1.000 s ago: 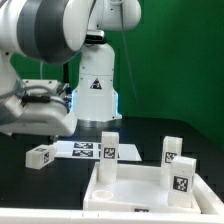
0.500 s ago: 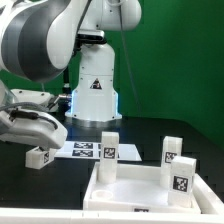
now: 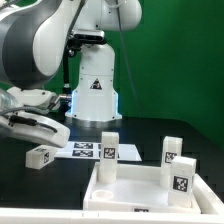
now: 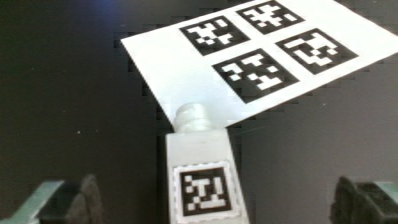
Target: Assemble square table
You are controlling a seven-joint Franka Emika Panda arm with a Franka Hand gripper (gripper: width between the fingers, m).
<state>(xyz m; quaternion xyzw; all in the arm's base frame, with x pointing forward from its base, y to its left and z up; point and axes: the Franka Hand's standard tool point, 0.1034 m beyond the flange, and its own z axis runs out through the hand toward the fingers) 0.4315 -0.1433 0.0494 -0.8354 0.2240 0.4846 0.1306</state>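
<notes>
The white square tabletop (image 3: 125, 190) lies at the front right in the exterior view, with raised corner sockets. Three tagged white legs stand upright at it: one (image 3: 108, 147) at its far left corner, one (image 3: 171, 151) at the far right, one (image 3: 180, 178) nearer the front. A fourth tagged leg (image 3: 40, 157) lies flat on the black table at the exterior view's left. My gripper (image 3: 38, 134) hovers just above it. In the wrist view the gripper (image 4: 214, 205) is open, with dark fingers (image 4: 63, 200) on either side of the lying leg (image 4: 201, 165), not touching it.
The marker board (image 3: 84, 150) lies flat beside the lying leg and shows in the wrist view (image 4: 249, 55) just past the leg's end. The robot's white base (image 3: 95, 90) stands behind. A green backdrop closes the scene.
The arm has turned its wrist over the lying leg. The legs and the tabletop have not moved.
</notes>
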